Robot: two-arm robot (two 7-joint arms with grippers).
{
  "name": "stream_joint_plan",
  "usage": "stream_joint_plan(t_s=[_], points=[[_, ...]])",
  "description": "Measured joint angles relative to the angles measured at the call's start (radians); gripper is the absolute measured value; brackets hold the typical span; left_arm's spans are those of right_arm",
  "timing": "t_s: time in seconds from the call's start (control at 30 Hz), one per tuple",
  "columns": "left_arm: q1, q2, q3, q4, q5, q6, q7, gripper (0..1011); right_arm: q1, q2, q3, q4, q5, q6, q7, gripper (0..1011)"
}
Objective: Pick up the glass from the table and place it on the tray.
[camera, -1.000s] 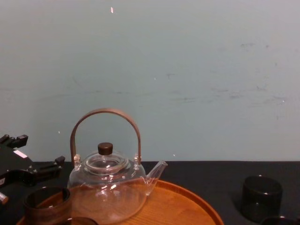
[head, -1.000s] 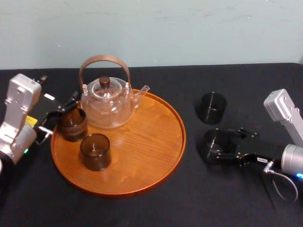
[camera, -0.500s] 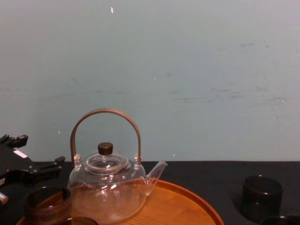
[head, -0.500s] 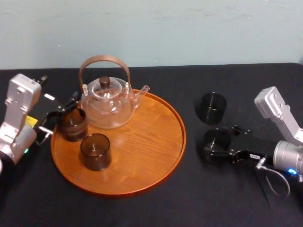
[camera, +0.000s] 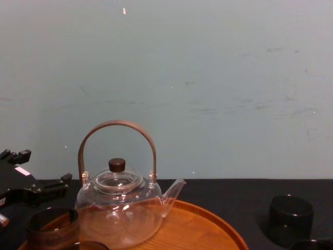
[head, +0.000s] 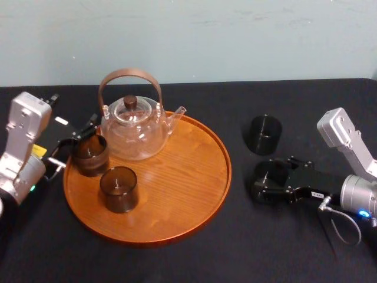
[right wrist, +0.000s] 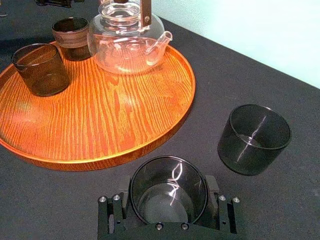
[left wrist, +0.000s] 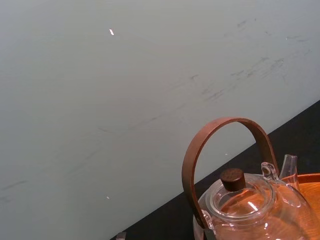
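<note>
Head view: the right gripper [head: 266,180] grasps the glass [head: 270,175] on the table [head: 283,247], just right of the tray [head: 194,212]. The left gripper [head: 79,144] idles at the tray's left rim, open and empty. Right wrist view: lift straight up, clearing the tray's raised rim and the second glass [right wrist: 254,139] nearby. Chest view: the tray's bare right half, away from the teapot [camera: 122,213], looks the safest landing.
</note>
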Motion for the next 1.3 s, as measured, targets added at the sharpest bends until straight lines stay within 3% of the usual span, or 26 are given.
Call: stream_joint_plan(t_s=[0.87,1.3], points=[[0.000,0.000,0.000,0.000,0.000,0.000,0.000,1001,-0.006,0.009,0.012,-0.017,0.014,-0.020,0.012,902],[0.000,0.000,0.000,0.000,0.000,0.000,0.000,1001,0.065,-0.009,-0.007,-0.021,0.017,-0.049,0.045,902]])
